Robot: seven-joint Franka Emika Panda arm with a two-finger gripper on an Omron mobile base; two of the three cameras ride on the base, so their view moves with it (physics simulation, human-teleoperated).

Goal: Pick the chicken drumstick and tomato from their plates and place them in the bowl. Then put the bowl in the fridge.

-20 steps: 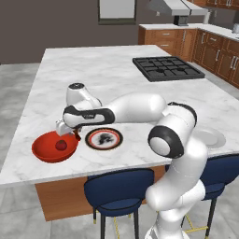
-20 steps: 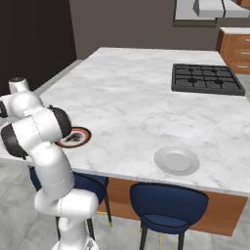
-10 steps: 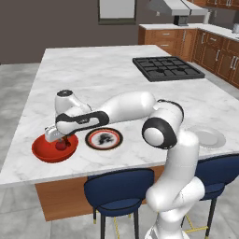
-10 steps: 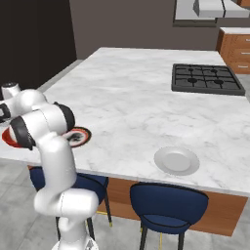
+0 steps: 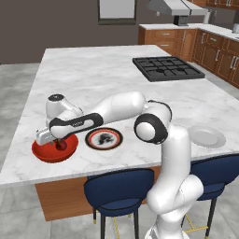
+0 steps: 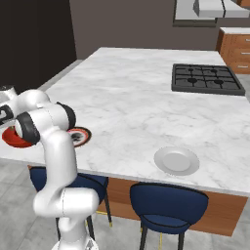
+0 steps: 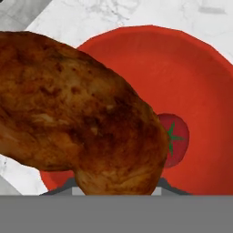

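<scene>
Over the marble island (image 5: 93, 79), the tool (image 5: 58, 141) clamps the chicken drumstick (image 7: 77, 113) above the bowl (image 7: 200, 91).

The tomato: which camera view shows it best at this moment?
The hand view. There the tomato lies in the red bowl with its green stem showing, partly covered by the chicken drumstick held in front. In the left base view it is only a small dark blob in the bowl under the hand. In the right base view the arm covers it.
</scene>
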